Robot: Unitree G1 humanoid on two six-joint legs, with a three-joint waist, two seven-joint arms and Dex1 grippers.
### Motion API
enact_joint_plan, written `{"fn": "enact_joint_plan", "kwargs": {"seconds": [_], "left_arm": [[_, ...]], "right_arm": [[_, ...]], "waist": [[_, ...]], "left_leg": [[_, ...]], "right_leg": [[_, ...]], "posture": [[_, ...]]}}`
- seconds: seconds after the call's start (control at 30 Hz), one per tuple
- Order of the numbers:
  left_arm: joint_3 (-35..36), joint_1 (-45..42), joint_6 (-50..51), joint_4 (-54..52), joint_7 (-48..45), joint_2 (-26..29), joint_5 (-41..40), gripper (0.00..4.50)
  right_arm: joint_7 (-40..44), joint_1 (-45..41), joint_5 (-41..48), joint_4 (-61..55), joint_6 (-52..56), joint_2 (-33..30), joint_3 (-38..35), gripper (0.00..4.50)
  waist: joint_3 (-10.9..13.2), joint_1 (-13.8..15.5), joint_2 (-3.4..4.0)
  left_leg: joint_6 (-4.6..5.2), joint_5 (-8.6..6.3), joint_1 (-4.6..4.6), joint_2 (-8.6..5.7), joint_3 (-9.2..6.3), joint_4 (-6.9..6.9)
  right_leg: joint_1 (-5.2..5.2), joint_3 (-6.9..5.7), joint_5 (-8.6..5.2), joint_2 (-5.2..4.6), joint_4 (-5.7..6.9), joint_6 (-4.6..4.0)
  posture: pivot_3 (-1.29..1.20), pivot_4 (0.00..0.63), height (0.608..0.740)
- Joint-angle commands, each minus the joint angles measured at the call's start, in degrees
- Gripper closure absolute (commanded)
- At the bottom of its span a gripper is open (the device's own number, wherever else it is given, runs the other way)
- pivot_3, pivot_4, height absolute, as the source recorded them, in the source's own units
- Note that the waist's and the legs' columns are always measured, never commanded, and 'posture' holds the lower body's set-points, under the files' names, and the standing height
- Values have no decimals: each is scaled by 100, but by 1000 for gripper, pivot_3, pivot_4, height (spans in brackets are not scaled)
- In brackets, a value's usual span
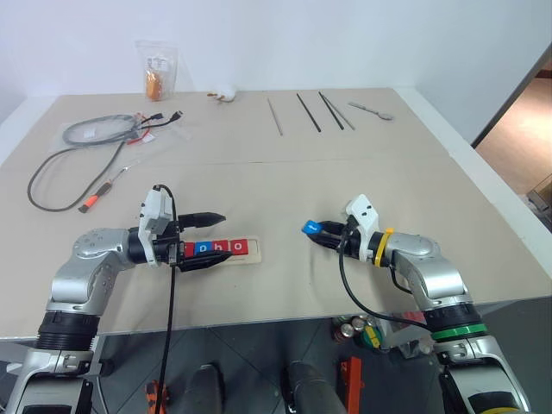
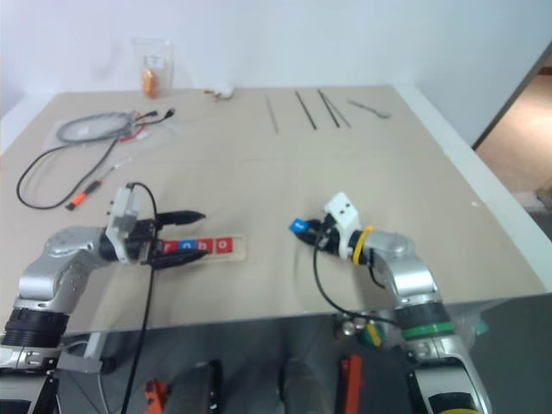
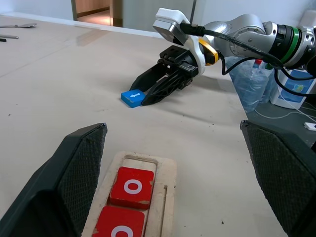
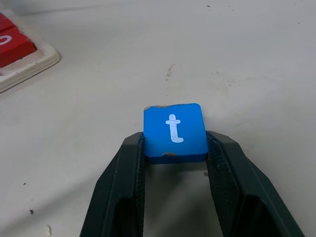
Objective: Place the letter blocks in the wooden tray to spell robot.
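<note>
The wooden tray (image 1: 256, 251) lies near the table's front, left of centre, with red and blue letter blocks (image 1: 221, 247) in a row. Its right end slot (image 3: 140, 162) is empty, beside a red "o" block (image 3: 132, 187). My left gripper (image 1: 222, 238) is open, one finger on each side of the tray's left part, not touching it. To the right, a blue "t" block (image 4: 173, 131) sits between the fingertips of my right gripper (image 1: 316, 233), which is shut on its two sides, low over the table. The gap from this block to the tray is about half a tray length.
Grey cables (image 1: 86, 138) and an orange-handled tool (image 1: 93, 200) lie at the back left. A small bag (image 1: 156, 71), thin rods (image 1: 298, 112) and a spoon (image 1: 372, 109) sit along the far edge. The table's front edge runs beneath both arms.
</note>
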Motion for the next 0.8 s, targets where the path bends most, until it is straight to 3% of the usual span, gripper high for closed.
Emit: {"fn": "enact_joint_plan", "kwargs": {"seconds": [0.03,0.23,0.4,0.8], "left_arm": [[104,-66,-96,-44,-32,54,-30,0],[93,-65,-108,-70,15,29,-21,0],[65,-35,-156,-44,42,-53,1,0],[-16,-382,-384,428,-189,-46,141,0]], "right_arm": [[21,-8,110,-245,-109,-27,-156,3315],[-382,145,511,-1199,606,182,-305,3315],[-746,612,710,-2467,1402,351,-19,3315],[-2278,834,1222,-4754,4385,582,-129,3315]], "waist": [[0,0,0],[0,-3,0],[0,2,0],[-1,2,-1]], "left_leg": [[0,0,0,0,0,0],[0,0,0,0,0,-1],[0,0,-3,0,-2,-6],[0,0,-3,0,-3,-3]], "right_leg": [[0,0,0,0,0,0],[-2,0,0,0,0,0],[-2,-1,-3,-1,0,2],[-7,-1,4,-3,0,-10]], "posture": [[0,150,740],[0,150,740],[0,150,740],[0,150,740]]}}
